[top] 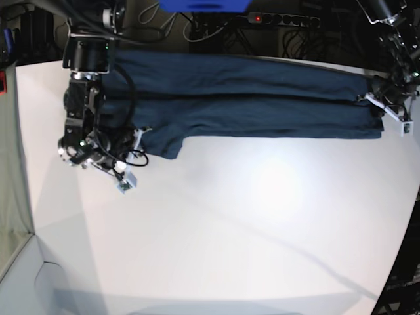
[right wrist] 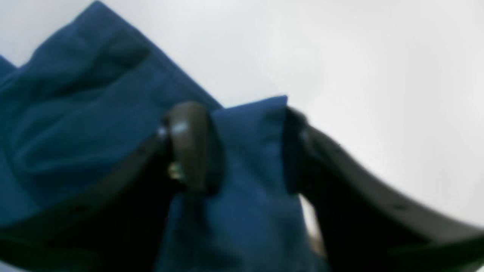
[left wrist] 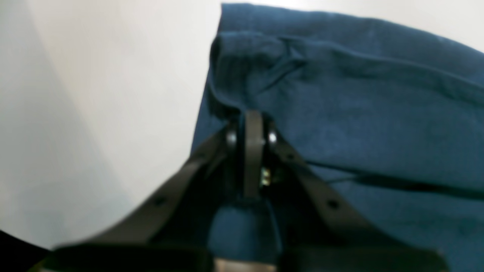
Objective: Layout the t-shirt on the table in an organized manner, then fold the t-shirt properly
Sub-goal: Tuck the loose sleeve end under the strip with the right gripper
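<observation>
Left gripper (left wrist: 252, 124) clamped on t-shirt (top: 249, 98) hem; right gripper (right wrist: 242, 147) jaws apart astride cloth, upper left; may slip, bunching fold.

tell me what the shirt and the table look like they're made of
The shirt: soft woven or knit cloth, likely cotton, matte navy; it creases and folds limply. The table: hard, smooth white surface, mostly matte with a faint sheen, perhaps laminate; the exact material is unclear.

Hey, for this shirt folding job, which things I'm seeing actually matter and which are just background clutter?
Job:
- t-shirt
- table
- left gripper, shut on the t-shirt
- right gripper, jaws astride a shirt edge

Lying about:
- power strip
- cables
</observation>
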